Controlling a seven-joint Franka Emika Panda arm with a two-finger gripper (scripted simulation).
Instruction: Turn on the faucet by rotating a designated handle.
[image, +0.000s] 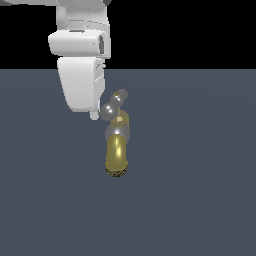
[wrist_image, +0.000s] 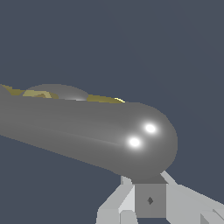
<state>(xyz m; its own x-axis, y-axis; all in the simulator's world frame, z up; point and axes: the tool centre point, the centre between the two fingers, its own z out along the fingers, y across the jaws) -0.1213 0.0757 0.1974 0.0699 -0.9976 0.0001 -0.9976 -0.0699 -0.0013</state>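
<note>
The faucet (image: 118, 152) stands on the dark floor, its brass-gold curved spout ending in a rough mesh tip nearest the camera. The silver handle (image: 112, 104) is a crossbar above it with rounded bulbous ends. My white gripper (image: 94, 116) hangs at the exterior view's left of the handle, its tip right against the nearer bulb. In the wrist view the handle (wrist_image: 87, 131) fills the middle as a large grey rounded bar, with a sliver of gold spout (wrist_image: 103, 99) behind it. The gripper (wrist_image: 146, 181) sits just under the bulb, fingers together and holding nothing.
A flat dark blue-grey floor (image: 200, 200) spreads around the faucet, with black background above it. The white arm body (image: 80, 45) stands above and to the exterior view's left of the faucet.
</note>
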